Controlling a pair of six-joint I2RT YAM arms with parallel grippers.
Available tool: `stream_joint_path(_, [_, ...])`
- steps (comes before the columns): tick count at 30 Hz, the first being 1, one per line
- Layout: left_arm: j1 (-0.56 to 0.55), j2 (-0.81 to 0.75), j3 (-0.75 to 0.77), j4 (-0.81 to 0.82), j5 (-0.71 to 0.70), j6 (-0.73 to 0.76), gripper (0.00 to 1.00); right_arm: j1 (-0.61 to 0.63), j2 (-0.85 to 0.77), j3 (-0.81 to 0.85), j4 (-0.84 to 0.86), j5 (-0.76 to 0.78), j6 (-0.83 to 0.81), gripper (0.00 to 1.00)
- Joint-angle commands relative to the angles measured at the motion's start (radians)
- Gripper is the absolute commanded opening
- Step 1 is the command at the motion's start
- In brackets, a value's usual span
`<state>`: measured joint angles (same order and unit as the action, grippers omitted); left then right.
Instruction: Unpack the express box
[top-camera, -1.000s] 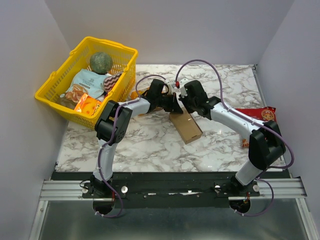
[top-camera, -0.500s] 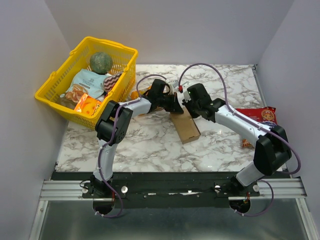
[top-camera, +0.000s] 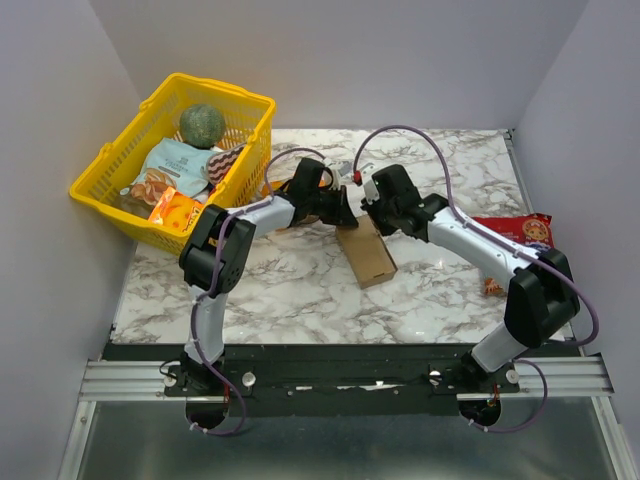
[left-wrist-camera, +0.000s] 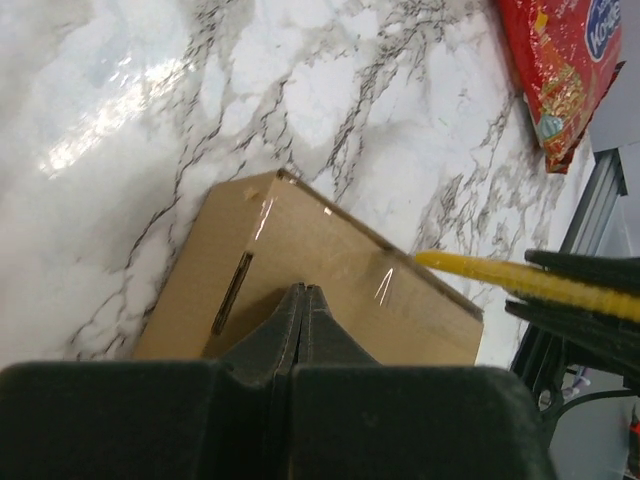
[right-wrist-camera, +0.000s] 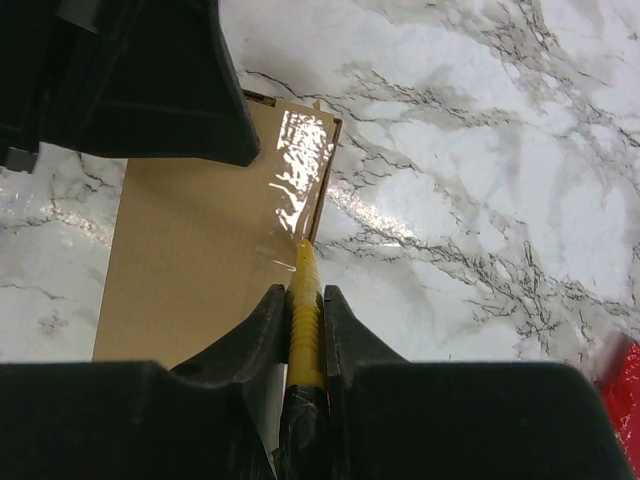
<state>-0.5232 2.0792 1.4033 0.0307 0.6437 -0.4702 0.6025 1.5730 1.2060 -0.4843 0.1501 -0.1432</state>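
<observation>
The express box (top-camera: 366, 252), flat brown cardboard with clear tape glinting on its far end, lies on the marble in the middle. My left gripper (top-camera: 345, 211) is shut and empty, its tips (left-wrist-camera: 303, 291) resting on the box (left-wrist-camera: 330, 262) top. My right gripper (top-camera: 373, 207) is shut on a yellow ridged cutter (right-wrist-camera: 304, 318). The cutter's tip touches the taped far edge of the box (right-wrist-camera: 200, 250). In the left wrist view the cutter (left-wrist-camera: 510, 279) reaches in from the right over the box's corner.
A yellow basket (top-camera: 110, 192) of snacks and a green ball stands at the back left. A red snack bag (top-camera: 515, 229) lies at the right edge, also seen as the red bag (left-wrist-camera: 560, 70). An orange packet (top-camera: 268, 188) sits behind the left arm.
The right gripper with the cutter has barely moved and stays over the box's far end. The left arm's elbow swung left, and the box turned slightly.
</observation>
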Motion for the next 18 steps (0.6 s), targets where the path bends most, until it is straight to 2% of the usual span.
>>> stream_joint_path(1, [0.048, -0.123, -0.075, 0.0, 0.034, 0.018, 0.0, 0.006, 0.062, 0.078, -0.016, -0.055, -0.041, 0.0])
stream_joint_path(6, [0.054, -0.174, -0.109, 0.09, 0.158, 0.007, 0.0, 0.006, 0.113, 0.124, 0.009, -0.11, -0.042, 0.0])
stream_joint_path(11, [0.051, -0.099, -0.095, 0.136, 0.244, -0.031, 0.0, 0.014, 0.142, 0.161, 0.013, -0.138, -0.044, 0.0])
stream_joint_path(18, [0.052, 0.024, -0.066, 0.123, 0.175, -0.074, 0.0, 0.016, 0.139, 0.144, 0.019, -0.133, -0.061, 0.0])
